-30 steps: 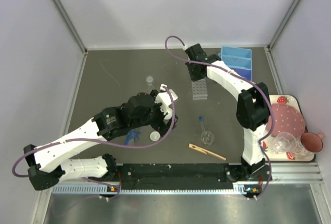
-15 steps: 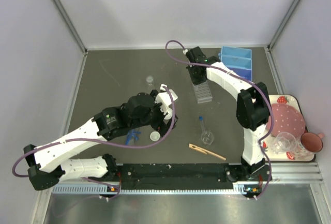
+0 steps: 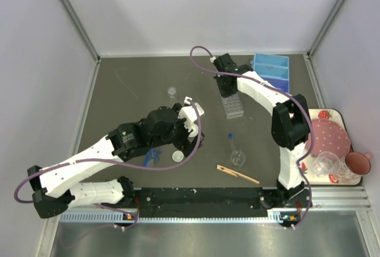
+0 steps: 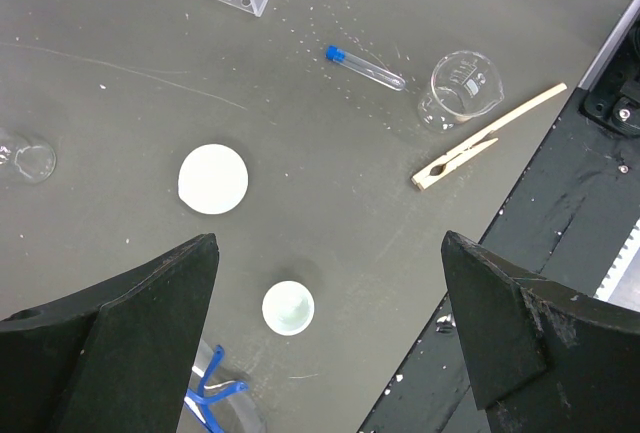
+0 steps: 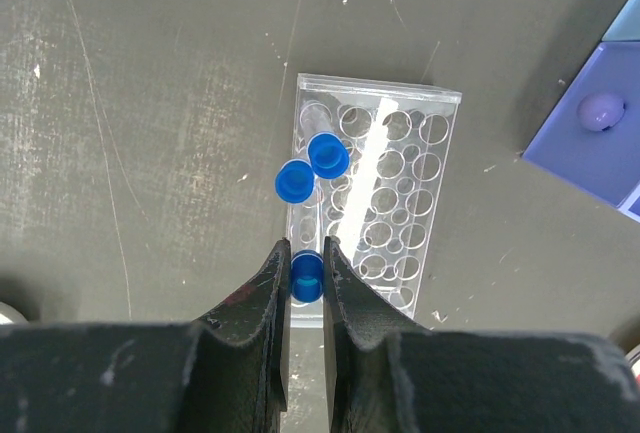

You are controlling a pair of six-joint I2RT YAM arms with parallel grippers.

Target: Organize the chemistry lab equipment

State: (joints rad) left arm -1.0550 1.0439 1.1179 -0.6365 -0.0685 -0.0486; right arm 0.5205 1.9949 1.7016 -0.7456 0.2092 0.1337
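Blue cap first: the right gripper (image 5: 306, 253) pinches a capped tube (image 5: 306, 275) between its nearly closed jaws, directly over the near end of the clear rack (image 5: 400, 203). Two more capped tubes (image 5: 322, 155) stand in that rack (one cap shows past the rack's left edge). The overhead camera hides the pinched tube behind the wrist and shows only the arm above the rack, near the blue box (image 3: 272, 70).

The left gripper (image 4: 328, 248) hovers with its jaws spread wide, holding nothing. Its camera catches things that are tiny from above: a loose tube (image 4: 365, 66) lying flat, a beaker (image 4: 463, 86) just beside the wooden clip (image 4: 488, 138), two white round dishes (image 4: 213, 179), blue tweezers (image 4: 210, 393) at the lower edge, and a second beaker (image 4: 25, 158) far left.
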